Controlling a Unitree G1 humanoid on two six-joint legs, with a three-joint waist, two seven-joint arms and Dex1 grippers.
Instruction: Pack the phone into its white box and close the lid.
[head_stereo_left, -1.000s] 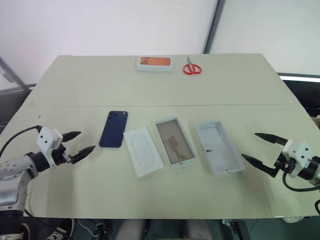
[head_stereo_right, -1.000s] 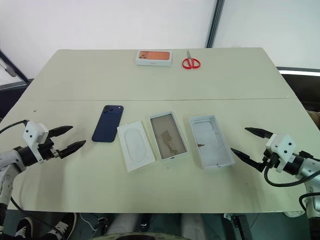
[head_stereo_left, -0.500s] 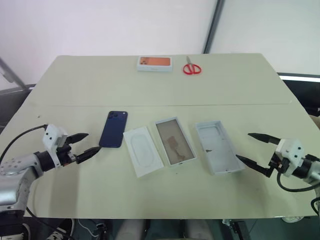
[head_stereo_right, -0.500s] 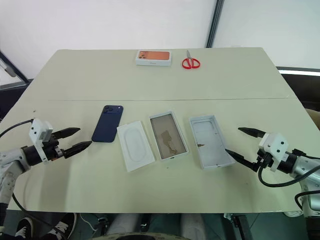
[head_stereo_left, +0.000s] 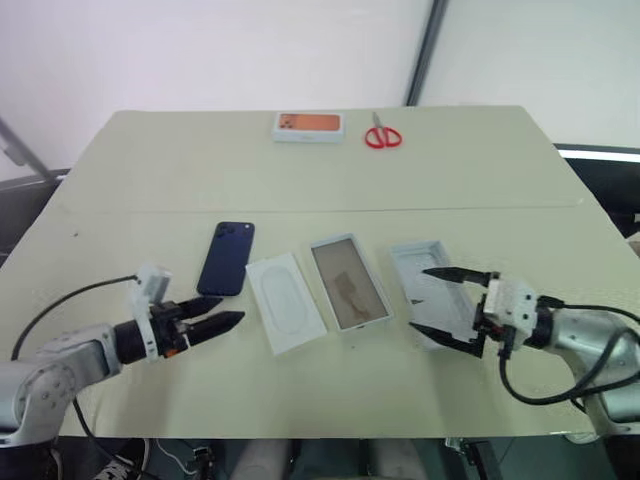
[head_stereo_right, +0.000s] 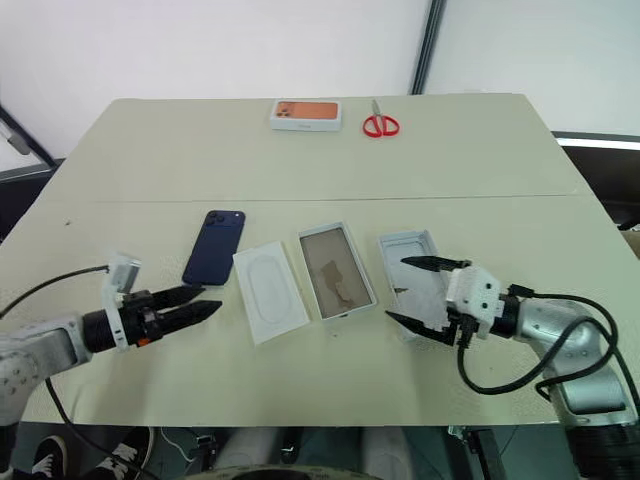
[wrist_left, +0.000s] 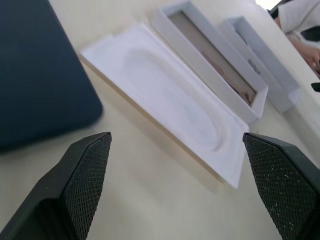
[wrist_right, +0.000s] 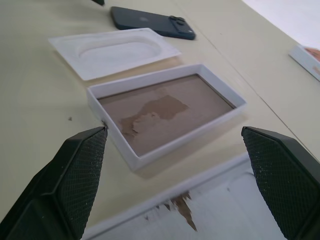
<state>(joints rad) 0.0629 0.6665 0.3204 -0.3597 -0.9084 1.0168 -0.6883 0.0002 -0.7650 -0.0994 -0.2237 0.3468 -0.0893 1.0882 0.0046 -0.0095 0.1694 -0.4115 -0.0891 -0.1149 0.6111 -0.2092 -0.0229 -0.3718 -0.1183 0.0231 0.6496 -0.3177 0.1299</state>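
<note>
Nothing is packed yet. Your phone (head_stereo_left: 227, 258) lies on the table, left of the white box (head_stereo_left: 349, 283), with the flat white card (head_stereo_left: 287, 301) between them. The lid (head_stereo_left: 433, 292) sits open side up, right of the box. Left gripper (head_stereo_left: 218, 314) and right gripper (head_stereo_left: 435, 299) both gape wide, empty.

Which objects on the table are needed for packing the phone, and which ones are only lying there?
Needed:
- phone
- white box
- lid
- flat white card with an oval outline

Only lying there:
- orange-topped box
- red scissors
</note>
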